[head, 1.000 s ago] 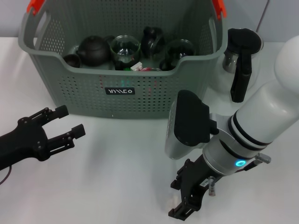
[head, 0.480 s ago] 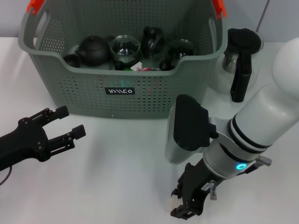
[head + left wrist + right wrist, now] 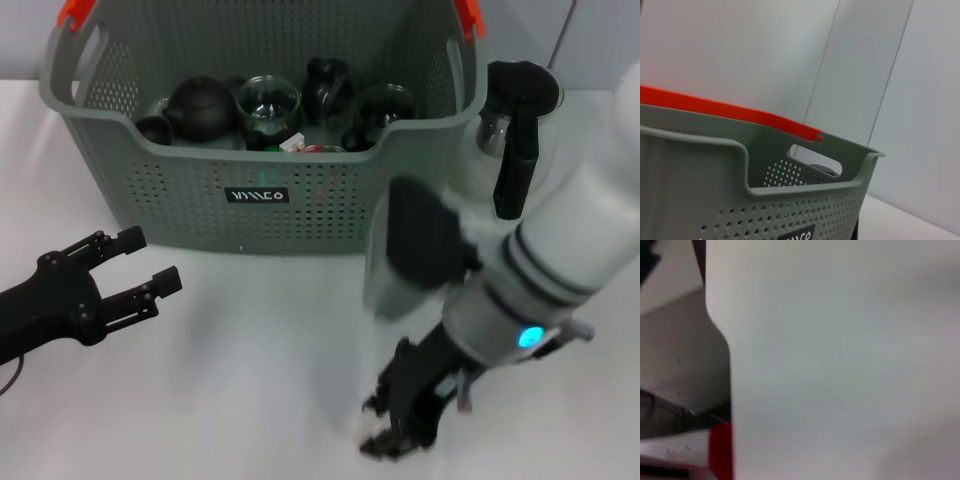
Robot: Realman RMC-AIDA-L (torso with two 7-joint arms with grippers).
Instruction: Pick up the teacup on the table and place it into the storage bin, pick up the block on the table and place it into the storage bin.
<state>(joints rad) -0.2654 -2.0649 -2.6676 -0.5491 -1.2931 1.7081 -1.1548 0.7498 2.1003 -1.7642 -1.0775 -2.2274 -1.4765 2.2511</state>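
Apparently the right hand (image 3: 392,432) grips something pale.

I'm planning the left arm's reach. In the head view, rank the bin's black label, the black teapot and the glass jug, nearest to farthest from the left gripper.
From the left gripper:
1. Black label, on the storage bin's front wall.
2. Black teapot, inside, left part.
3. Glass jug, right of the bin.

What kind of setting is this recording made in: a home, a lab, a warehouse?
Most likely a lab or test bench: a bare white table against a plain pale wall, with staged props only, a grey storage bin of tea ware and a glass jug beside it.
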